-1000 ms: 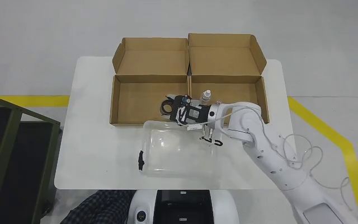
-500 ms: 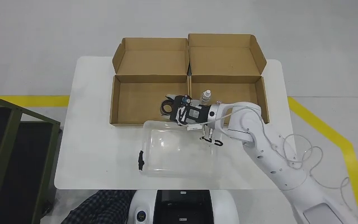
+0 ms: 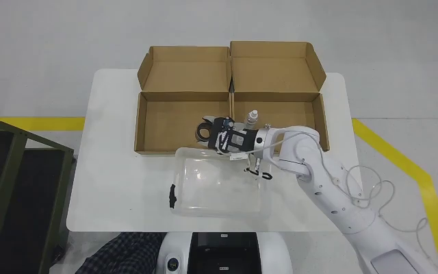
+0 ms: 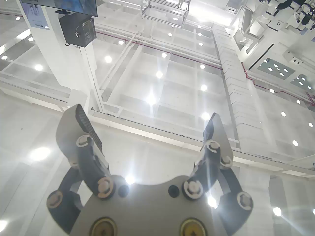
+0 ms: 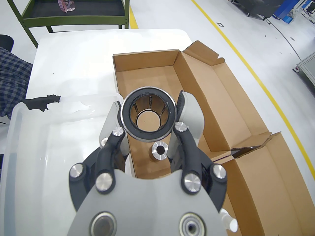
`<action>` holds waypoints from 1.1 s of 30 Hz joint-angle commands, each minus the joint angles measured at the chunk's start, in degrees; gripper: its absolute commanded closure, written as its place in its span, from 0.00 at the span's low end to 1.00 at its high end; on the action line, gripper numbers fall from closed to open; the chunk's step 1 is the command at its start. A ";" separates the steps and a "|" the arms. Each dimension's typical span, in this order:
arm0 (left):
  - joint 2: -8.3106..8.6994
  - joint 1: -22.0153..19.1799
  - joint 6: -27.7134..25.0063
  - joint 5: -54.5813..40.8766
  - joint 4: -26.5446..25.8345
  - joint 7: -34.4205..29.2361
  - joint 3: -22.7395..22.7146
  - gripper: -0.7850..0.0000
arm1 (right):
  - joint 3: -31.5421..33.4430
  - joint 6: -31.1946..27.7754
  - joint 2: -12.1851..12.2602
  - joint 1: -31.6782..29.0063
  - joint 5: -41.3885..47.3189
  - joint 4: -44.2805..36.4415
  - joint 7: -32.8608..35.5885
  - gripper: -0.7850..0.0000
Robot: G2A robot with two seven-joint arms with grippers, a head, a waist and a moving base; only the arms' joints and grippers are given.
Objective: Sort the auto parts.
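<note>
- The black-rimmed metal ring (image 5: 148, 130) sat clamped between the fingers of the right gripper (image 5: 149, 111), its open bore facing the wrist camera.
- It hung over the near right corner of the left cardboard box (image 3: 171, 123), above the box floor.
- The right arm stretched across the right cardboard box from the table's (image 3: 116, 151) right side, with its wrist level.
- The right wrist view showed a small metal cylinder (image 5: 158, 151) on the box floor beneath the gripper.
- From above, a small white bottle (image 3: 252, 117) stood in the right cardboard box (image 3: 287, 120).
- The left gripper (image 4: 147, 128) pointed at the ceiling, its fingers spread apart and holding nothing.
</note>
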 commanded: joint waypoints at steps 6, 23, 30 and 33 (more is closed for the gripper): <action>0.00 0.00 0.00 0.00 0.00 0.00 0.00 0.00 | 1.07 0.48 -0.12 0.02 0.53 -0.06 -1.73 1.00; 0.00 0.00 0.00 0.00 0.00 0.00 0.00 0.00 | 2.36 3.33 -0.36 -0.42 2.97 1.60 -2.08 1.00; 0.00 0.00 0.00 0.00 0.00 0.00 0.00 0.00 | 1.16 4.28 -1.25 2.19 4.98 5.41 -0.77 1.00; 0.00 0.00 0.00 0.00 0.00 0.00 0.00 0.00 | 0.25 4.74 -1.73 3.54 5.38 7.27 -0.01 1.00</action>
